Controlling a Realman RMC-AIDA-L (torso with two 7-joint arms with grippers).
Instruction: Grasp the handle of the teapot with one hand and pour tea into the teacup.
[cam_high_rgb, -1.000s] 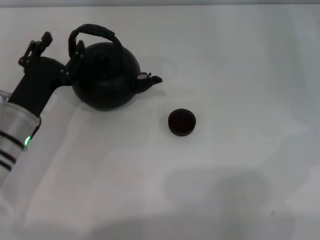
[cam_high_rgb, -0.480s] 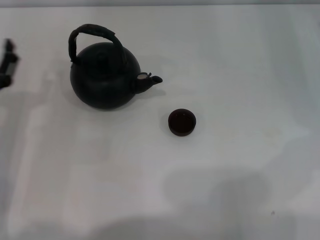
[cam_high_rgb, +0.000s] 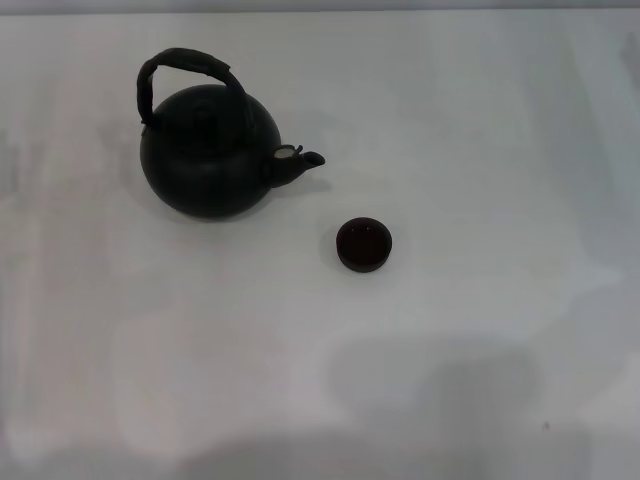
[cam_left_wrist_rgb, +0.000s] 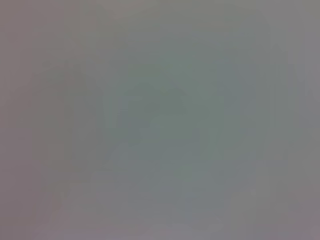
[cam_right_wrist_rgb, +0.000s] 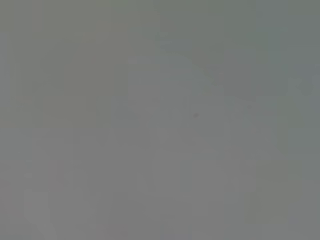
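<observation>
a: where do the task's things sit in the head view?

b: the teapot (cam_high_rgb: 210, 152) stands upright in the upper left of the frame on the white table (cam_high_rgb: 480, 330), its short spout aimed toward the right. the handle (cam_high_rgb: 186, 68) arches over the lid and nothing holds it. the teacup (cam_high_rgb: 363, 244) sits near the middle of the frame, below and to the right of the spout, apart from the pot.

a: and the arms?

b: neither the left gripper nor the right gripper shows in any view. both wrist views give only a blank grey field, so the state of the fingers cannot be told for either one.

a: what is in the containers?

b: the cup's inside reads dark reddish-brown. whether that is liquid or just the glaze cannot be told. the pot's lid is on, so its contents are hidden.

a: what could go wrong from here?

b: the hoop looks narrow and stands off-centre toward the pot's left side, so a grasp away from its wrapped top would likely let the round body swing and tip. the cup is far smaller than the pot, so a fast tilt or a spout held off its rim would probably spill tea onto the table. a low approach could also knock the light cup aside.
</observation>
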